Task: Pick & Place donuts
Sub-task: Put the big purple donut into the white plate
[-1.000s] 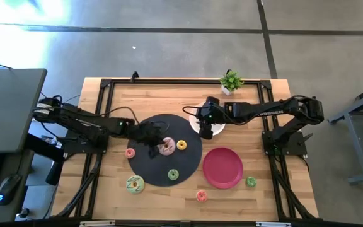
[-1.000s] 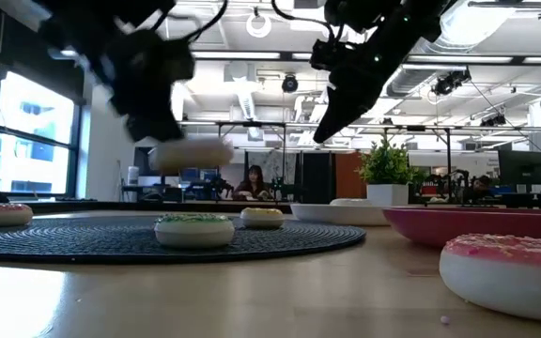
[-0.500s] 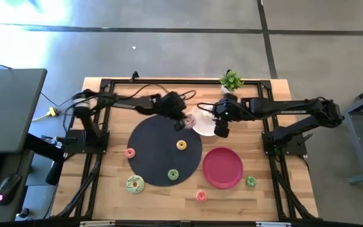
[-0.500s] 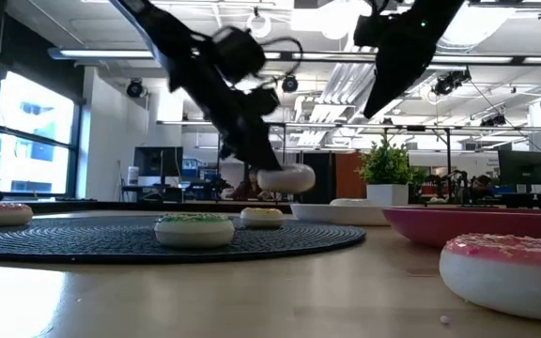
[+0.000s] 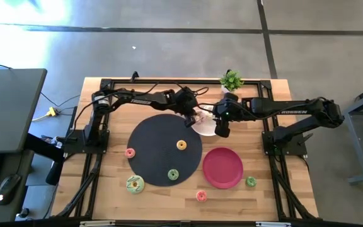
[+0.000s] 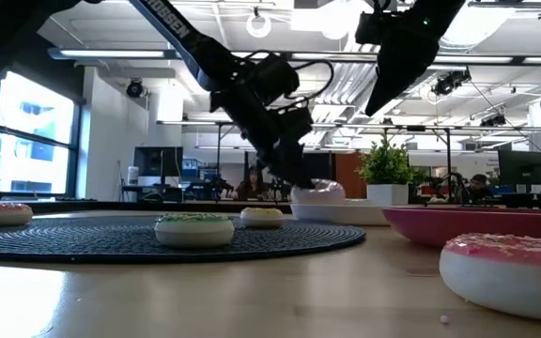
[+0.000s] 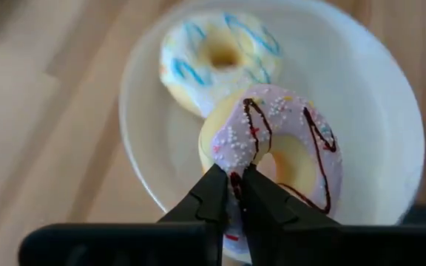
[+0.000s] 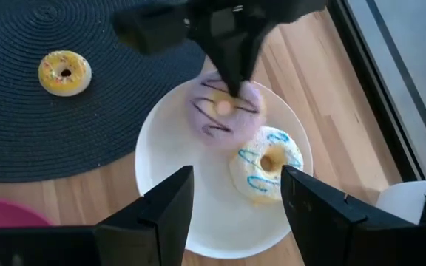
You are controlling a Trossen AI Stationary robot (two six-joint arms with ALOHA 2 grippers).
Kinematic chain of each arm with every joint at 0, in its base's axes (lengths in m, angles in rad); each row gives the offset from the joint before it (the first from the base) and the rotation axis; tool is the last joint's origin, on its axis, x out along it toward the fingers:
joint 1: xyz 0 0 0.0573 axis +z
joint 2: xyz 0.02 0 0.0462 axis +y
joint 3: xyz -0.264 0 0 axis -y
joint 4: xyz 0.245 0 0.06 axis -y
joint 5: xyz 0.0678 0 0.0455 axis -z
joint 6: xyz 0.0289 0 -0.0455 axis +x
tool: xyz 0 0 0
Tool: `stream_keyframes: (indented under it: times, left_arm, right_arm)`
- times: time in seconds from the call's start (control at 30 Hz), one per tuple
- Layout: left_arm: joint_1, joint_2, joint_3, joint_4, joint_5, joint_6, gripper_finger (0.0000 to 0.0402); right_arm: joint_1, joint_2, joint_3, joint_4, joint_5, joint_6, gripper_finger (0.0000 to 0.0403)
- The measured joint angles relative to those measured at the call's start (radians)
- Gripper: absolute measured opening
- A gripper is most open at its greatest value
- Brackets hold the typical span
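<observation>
— Pink-frosted donut (image 7: 276, 151): who has it?
— Left gripper (image 7: 229, 193), fingers pinched on its rim, holding it over the white plate (image 8: 168, 199) beside a blue-striped donut (image 8: 266, 164).
— And the right gripper (image 8: 235, 196)?
— Partly open, hovering above that plate.
— Elsewhere?
— Black mat (image 5: 150, 145) and red plate (image 5: 223, 168) on a wooden table (image 5: 118, 198); office behind.

The left end effector (image 7: 229, 193) carried the pink donut (image 7: 278, 151) over to the white plate (image 7: 376, 103).

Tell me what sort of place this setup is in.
Probably a robotics lab or open workshop: a concrete floor around the table, exposed ceiling ducts, and desks with monitors beyond it.
</observation>
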Motion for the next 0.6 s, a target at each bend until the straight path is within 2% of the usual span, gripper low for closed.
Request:
stream_keyframes:
  times: [0.1, 0.43, 0.6]
  left_arm:
    - [0.0, 0.017, -0.001, -0.006, 0.006, 0.003, 0.0047]
    - [-0.008, 0.015, -0.001, 0.015, 0.047, 0.066, 0.0155]
    - [-0.007, 0.009, 0.043, -0.087, -0.025, 0.101, 0.018]
  right_arm:
    - [0.0, 0.0, 0.0, 0.0, 0.0, -0.001, 0.0193]
    - [0.0, 0.0, 0.0, 0.0, 0.0, 0.0, 0.0193]
    - [0.0, 0.001, 0.0, 0.0, -0.006, 0.002, 0.0193]
